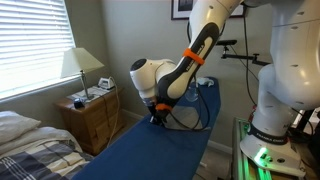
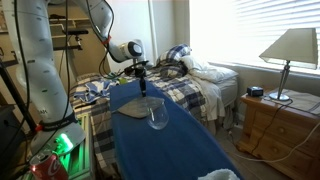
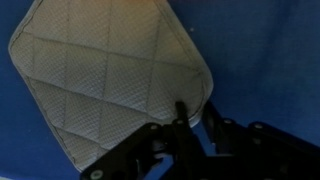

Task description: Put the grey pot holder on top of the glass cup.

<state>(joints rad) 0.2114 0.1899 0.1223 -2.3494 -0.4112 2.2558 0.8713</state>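
While the wrist view is nearly half filled by the grey pot holder (image 3: 110, 75), a quilted pad lying flat on the blue worktop (image 3: 270, 45), the second exterior view also lets that pad be made out; it is beneath the arm's end. Only the exterior views show the glass cup (image 2: 157, 117), which stands upright on the worktop on the side near the second exterior camera, apart from the tool (image 2: 143, 88) and with nothing on top of it. The wrist view shows no cup at all.

Seen from the wrist, the tool's dark fingers (image 3: 180, 112) stand a little apart at the pad's lower right edge, one over the fabric and one over bare blue. Whether they pinch the pad or only straddle its edge I cannot tell.

In both exterior views the arm (image 1: 185, 70) comes down from above, bends at the elbow and points its wrist steeply down, with the tool low at the worktop's surface.
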